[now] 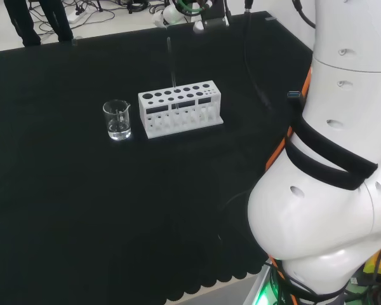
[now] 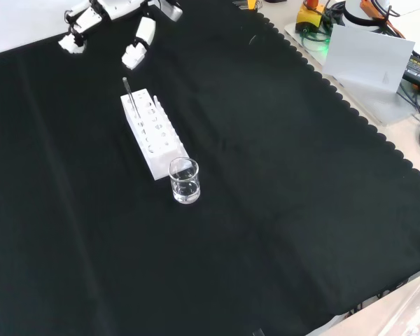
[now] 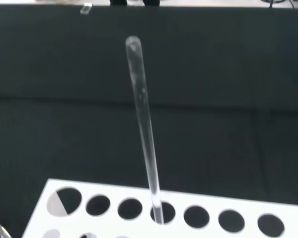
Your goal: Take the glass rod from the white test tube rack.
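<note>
In the wrist view a clear, thin glass rod (image 3: 143, 129) stands close and large, its lower end set in one of the round holes along the top of a white plastic test tube rack (image 3: 139, 198), its rounded tip rising over the black cloth behind. In the front view, going from near to far, a small clear glass beaker (image 2: 185, 180) stands on the black cloth-covered bench (image 2: 280, 210) just beside the near end of the rack (image 2: 151, 133); the rod (image 2: 128, 94) stands upright in a hole near the rack's far end. Beyond that end, at the view's top, the black and white hand (image 2: 101, 14) hangs apart from the rack and the rod, its fingers (image 2: 138, 43) relaxed and spread, grasping nothing. In the head view the beaker (image 1: 117, 119) is left of the rack (image 1: 180, 108), and the rod (image 1: 171, 63) rises from the rack's back row.
</note>
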{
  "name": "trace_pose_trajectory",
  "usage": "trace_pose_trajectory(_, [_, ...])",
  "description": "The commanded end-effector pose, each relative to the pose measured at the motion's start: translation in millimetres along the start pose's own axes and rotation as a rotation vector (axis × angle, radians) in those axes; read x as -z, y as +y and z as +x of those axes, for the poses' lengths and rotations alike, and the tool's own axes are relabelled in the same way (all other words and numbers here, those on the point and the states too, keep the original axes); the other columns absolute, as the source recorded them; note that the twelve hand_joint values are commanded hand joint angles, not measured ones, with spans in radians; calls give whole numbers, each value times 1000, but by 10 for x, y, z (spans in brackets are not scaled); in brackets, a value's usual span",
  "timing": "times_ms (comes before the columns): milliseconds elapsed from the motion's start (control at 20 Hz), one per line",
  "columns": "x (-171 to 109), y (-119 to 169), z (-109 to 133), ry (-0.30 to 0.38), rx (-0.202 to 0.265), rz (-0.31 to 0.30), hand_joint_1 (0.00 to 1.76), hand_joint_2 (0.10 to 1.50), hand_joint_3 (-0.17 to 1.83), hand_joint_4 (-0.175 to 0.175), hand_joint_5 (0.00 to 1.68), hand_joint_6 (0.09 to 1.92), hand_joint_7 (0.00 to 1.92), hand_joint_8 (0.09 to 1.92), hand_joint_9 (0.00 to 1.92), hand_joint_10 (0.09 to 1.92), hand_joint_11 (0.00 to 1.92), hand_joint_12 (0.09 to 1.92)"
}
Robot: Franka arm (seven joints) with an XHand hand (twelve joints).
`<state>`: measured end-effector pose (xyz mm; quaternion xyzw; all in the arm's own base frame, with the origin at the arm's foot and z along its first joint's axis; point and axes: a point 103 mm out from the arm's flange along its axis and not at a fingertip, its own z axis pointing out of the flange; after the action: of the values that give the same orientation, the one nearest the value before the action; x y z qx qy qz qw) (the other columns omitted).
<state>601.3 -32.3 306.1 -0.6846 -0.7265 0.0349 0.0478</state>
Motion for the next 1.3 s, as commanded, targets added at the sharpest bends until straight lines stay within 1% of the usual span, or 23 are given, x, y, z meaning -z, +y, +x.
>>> trace_pose_trajectory(50, [-161, -45, 15, -18, 4, 42, 509, 901, 332, -82, 158, 87, 237, 837, 419, 844, 95, 1468])
trace_pose_trajectory(350, [-264, -67, 28, -27, 6, 51, 510, 900, 341, -86, 172, 87, 283, 840, 519, 827, 156, 1446])
trace_pose_trajectory(500, [-298, -66, 39, -33, 9, 51, 501, 909, 352, -96, 197, 87, 334, 839, 614, 806, 211, 1428])
trace_pose_trajectory(700, [-339, -45, 40, -35, 12, 58, 495, 914, 359, -104, 226, 87, 375, 841, 669, 798, 266, 1414])
trace_pose_trajectory(950, [-404, -7, -10, -30, 12, 71, 491, 911, 362, -111, 265, 87, 469, 858, 780, 824, 380, 1390])
trace_pose_trajectory(1100, [-437, 11, -34, -33, 10, 80, 491, 908, 362, -114, 290, 87, 494, 863, 806, 837, 408, 1385])
trace_pose_trajectory(1300, [-493, 30, -38, -45, 13, 93, 497, 897, 366, -121, 337, 87, 568, 873, 884, 884, 533, 1348])
